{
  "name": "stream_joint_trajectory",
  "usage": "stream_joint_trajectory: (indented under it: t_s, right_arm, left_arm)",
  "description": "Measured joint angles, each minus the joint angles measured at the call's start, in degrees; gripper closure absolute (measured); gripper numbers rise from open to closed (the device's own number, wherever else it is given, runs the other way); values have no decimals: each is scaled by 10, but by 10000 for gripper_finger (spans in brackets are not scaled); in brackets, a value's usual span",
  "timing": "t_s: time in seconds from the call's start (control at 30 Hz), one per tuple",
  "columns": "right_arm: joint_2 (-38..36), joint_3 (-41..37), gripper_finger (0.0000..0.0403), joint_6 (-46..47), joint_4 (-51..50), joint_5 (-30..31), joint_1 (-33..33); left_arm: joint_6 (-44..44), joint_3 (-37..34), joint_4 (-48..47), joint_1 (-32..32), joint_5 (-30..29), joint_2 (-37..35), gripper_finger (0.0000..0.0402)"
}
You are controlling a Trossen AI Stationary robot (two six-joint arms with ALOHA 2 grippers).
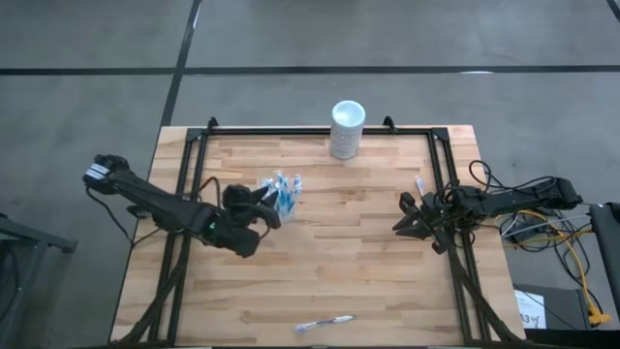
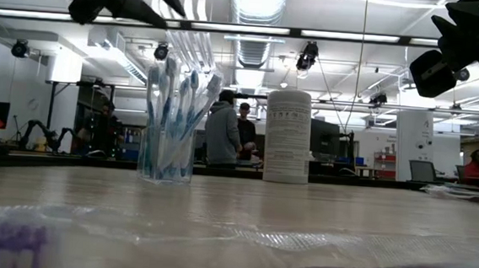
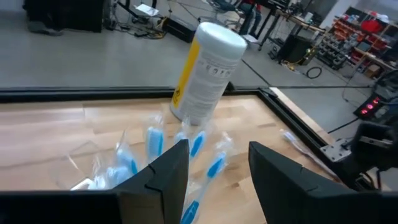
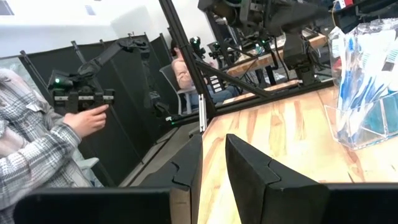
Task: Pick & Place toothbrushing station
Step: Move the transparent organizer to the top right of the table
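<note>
The clear cup (image 1: pixel 281 194) full of blue-and-white toothbrushes (image 2: pixel 170 116) stood upright on the table (image 1: pixel 320 281), near the white cylinder (image 1: pixel 347 129). The left gripper (image 1: pixel 268 206) hovered just above it, fingers apart and empty. The right gripper (image 1: pixel 405 218) waited near the table's right edge, fingers slightly apart, holding nothing. One wrapped toothbrush (image 1: pixel 325 323) lay near the front edge.
</note>
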Motion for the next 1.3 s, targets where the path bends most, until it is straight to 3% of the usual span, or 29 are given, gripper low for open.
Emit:
stream_joint_trajectory:
  t_s: [0.13,0.3,0.5,0.9,1.13,1.3]
  right_arm:
    - [0,0,335,0,0,0,0]
    - [0,0,335,0,0,0,0]
    - [0,0,335,0,0,0,0]
    - [0,0,335,0,-1,0,0]
    - [0,0,335,0,-1,0,0]
    - [0,0,335,0,-1,0,0]
  left_arm:
    - [50,25,1,0,32,-20,231]
    - [183,73,1,0,105,-35,232]
    - [284,134,1,7,112,-35,231]
    - [383,192,1,14,122,-33,232]
    - [462,224,-25,13,218,-34,232]
    - [412,232,-120,13,238,-40,232]
